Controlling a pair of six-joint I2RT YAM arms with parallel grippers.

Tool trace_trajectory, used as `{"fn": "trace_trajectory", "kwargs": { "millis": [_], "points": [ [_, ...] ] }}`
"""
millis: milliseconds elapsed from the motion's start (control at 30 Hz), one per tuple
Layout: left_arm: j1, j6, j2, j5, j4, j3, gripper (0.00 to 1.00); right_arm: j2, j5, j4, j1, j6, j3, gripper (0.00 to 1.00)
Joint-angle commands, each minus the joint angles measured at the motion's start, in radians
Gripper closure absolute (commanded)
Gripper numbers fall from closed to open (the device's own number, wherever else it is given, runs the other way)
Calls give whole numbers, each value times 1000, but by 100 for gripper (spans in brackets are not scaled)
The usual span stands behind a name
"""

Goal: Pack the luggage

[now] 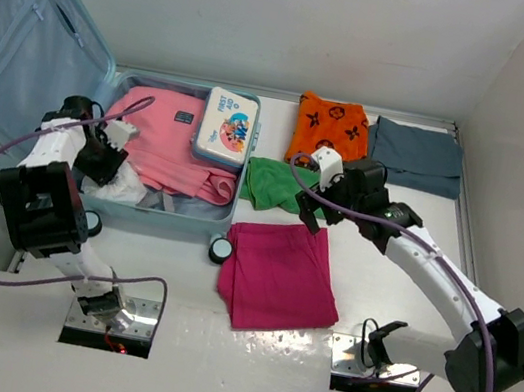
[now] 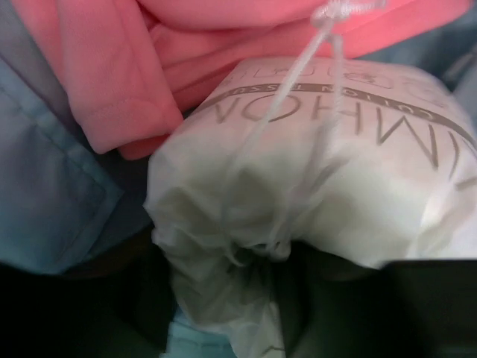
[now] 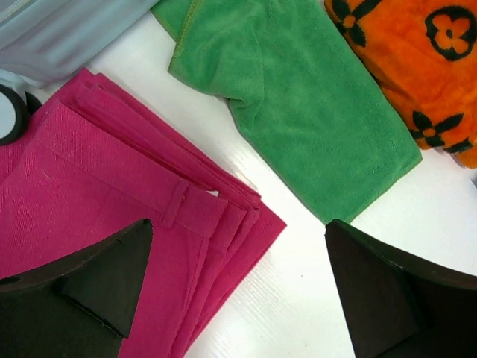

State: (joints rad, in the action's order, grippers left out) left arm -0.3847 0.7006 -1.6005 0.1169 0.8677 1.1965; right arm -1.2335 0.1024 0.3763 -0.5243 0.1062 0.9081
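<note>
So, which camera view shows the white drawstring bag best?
The left wrist view: the white drawstring bag fills it, with cord and printed letters visible. The top view shows only a small white patch in the luggage; the right wrist view shows nothing.

In the upper middle of the top view, the white and blue box [image 1: 225, 127] in the luggage [image 1: 165, 225] reads "FIRST AID" beside a cartoon picture. In the left wrist view, the white drawstring bag [image 2: 313, 179] carries grey print upside down: large letters ending in "HOA", and a smaller line, seemingly "COTTON TISSUE". The dark label on the pink garment [image 1: 165, 143] is too small to read.
</note>
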Motion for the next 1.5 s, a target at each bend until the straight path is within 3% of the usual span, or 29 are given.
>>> {"fn": "trace_trajectory", "kwargs": {
  "millis": [0, 100, 133, 267, 333, 433, 500, 567, 700, 900, 1000, 1100, 1233, 1367, 1467],
  "points": [
    [-39, 68, -27, -44, 21, -49, 45, 35, 40, 13, 24, 12, -5, 3],
    [-78, 77, 60, 136, 50, 29, 38, 54, 59, 50, 40, -16, -5, 3],
    [-107, 59, 86, 267, 65, 64, 34, 66, 63, 68, 41, -34, -5, 3],
    [-151, -57, 214, 545, 45, 279, 0, 120, 83, 144, 61, -147, -29, 3],
    [-151, -163, 252, 592, -19, 331, 0, 164, 82, 183, 60, -184, -64, 3],
    [-105, -185, 275, 654, 23, 414, 0, 210, 71, 236, 66, -230, -104, 3],
    [-13, 6, 275, 734, 152, 449, 0, 232, 69, 263, 78, -264, -118, 3],
    [91, 66, 312, 725, 212, 410, 0, 250, 59, 295, 81, -298, -149, 3],
    [486, 27, 408, 563, 142, 173, 6, 247, 51, 345, 104, -440, -205, 3],
    [820, -75, 511, 388, -28, 0, 6, 194, 111, 311, 153, -550, -287, 3],
    [956, -104, 547, 328, -85, -55, 6, 164, 108, 306, 176, -504, -255, 2],
    [1232, -154, 506, 215, -119, -86, 9, 161, 108, 291, 222, -419, -207, 2],
    [1470, -236, 427, 70, -177, -95, 17, 172, 148, 288, 297, -314, -172, 3],
    [1602, -341, 381, 46, -269, -152, 20, 192, 183, 295, 375, -258, -150, 4],
    [1710, -369, 330, 24, -317, -167, 21, 187, 305, 325, 431, -223, -130, 4]
  ]
}}
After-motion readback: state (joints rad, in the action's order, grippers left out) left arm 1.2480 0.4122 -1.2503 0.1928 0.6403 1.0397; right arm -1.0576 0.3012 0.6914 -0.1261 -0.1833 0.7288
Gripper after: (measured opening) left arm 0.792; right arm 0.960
